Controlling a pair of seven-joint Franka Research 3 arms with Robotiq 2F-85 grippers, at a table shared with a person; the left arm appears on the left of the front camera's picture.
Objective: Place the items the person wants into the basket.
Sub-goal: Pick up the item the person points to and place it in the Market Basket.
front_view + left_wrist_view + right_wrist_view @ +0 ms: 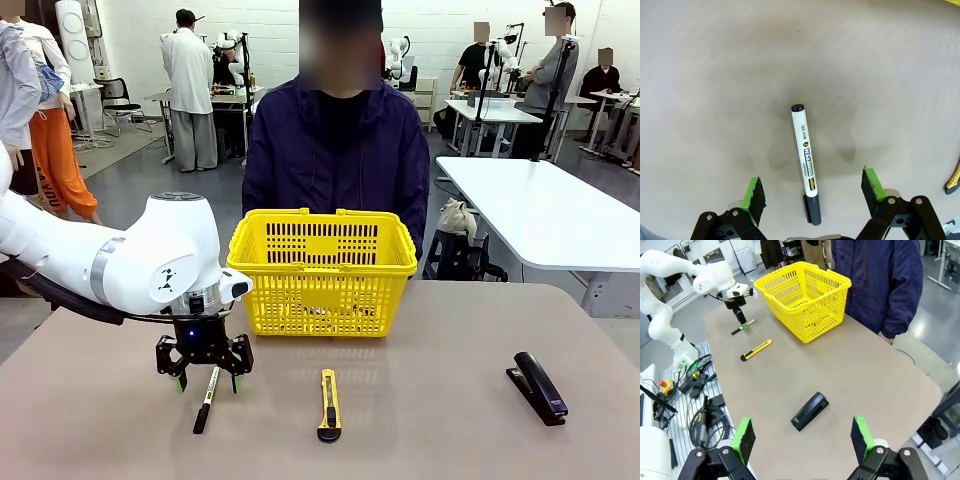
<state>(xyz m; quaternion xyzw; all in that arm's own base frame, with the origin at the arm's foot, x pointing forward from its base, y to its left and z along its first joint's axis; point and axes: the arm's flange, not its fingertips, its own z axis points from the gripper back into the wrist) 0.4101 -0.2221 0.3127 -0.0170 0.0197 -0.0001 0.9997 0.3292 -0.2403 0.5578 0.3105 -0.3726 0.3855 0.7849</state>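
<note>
The left tool (pixel 811 186) hangs with its green pads spread wide, straddling a black marker with a white band (pixel 805 162) that lies flat on the beige bench (pixel 715 75), touching neither pad. Dark print runs along the band. Beyond that tool stands the bright yellow lattice plastic basket (pixel 322 270); its contents cannot be made out. A yellow-and-black utility knife (pixel 329 404) lies to the marker's right with bare bench between. The right tool (pixel 802 440), likewise open and empty, hovers well back from a black stapler (pixel 810 411) near the bench edge
</note>
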